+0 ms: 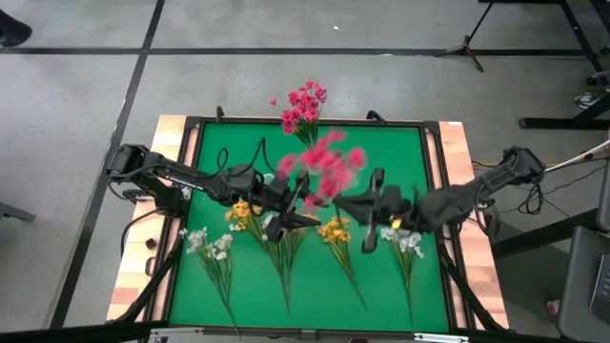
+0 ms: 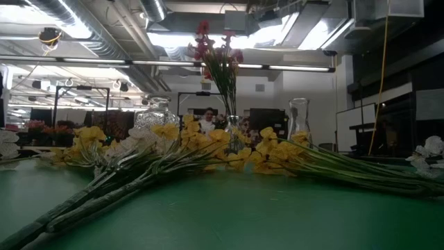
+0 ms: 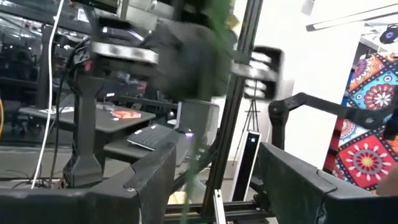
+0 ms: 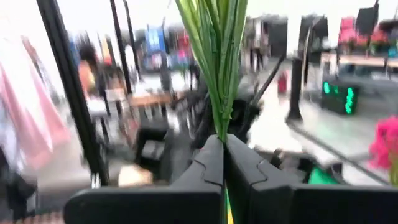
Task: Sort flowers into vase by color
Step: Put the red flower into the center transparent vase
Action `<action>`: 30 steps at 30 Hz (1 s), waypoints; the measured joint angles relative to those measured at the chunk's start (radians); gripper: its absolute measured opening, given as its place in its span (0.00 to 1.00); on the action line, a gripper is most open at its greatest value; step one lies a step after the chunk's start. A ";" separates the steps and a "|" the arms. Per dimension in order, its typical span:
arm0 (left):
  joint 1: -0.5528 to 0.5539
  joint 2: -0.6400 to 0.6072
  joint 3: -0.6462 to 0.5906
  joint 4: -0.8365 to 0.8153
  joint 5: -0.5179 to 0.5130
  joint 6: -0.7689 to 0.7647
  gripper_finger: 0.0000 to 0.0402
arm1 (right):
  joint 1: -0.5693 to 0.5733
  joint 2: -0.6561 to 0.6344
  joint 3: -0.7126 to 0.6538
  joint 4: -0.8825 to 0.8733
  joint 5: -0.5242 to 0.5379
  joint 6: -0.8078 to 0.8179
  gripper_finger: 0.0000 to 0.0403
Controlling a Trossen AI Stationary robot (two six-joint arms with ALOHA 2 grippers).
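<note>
Right gripper (image 4: 224, 155) is where we start: its fingers are pinched tight on the green stems of a pink bunch (image 1: 324, 164), which it holds raised over the middle of the green mat (image 1: 400, 152). We see the left gripper (image 1: 286, 214) partly open just beside it. Yellow flowers (image 1: 335, 231) and white flowers (image 1: 210, 243) lie on the mat; another pink bunch (image 1: 305, 105) stands at the far edge.

Green-topped table (image 1: 419, 162), wood edges: 3 yellow sprigs (image 1: 335, 232), 3 white sprigs (image 1: 212, 245) lying flat.

Yellow flowers (image 1: 335, 230) across mat's (image 1: 381, 152) front
</note>
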 joint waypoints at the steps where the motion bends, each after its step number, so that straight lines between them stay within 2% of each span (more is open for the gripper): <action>1: 0.000 0.000 0.000 0.001 0.000 0.000 0.56 | -0.018 -0.017 -0.042 0.081 -0.043 -0.014 0.00; 4: 0.001 0.000 0.000 -0.005 -0.011 0.001 0.56 | -0.078 -0.039 -0.122 0.185 -0.181 -0.006 0.00; 11: 0.034 0.000 0.000 -0.050 -0.049 -0.005 0.56 | -0.189 -0.025 -0.141 0.130 -0.341 0.098 0.00; 18: 0.058 0.000 0.000 -0.079 -0.063 -0.009 0.56 | -0.252 -0.016 -0.140 0.100 -0.414 0.145 0.00; 26: 0.068 0.000 0.000 -0.131 -0.066 -0.035 0.56 | -0.269 -0.011 -0.140 0.078 -0.428 0.148 0.00; 30: 0.068 0.000 0.000 -0.151 -0.104 -0.045 0.52 | -0.268 -0.011 -0.140 0.070 -0.428 0.155 0.00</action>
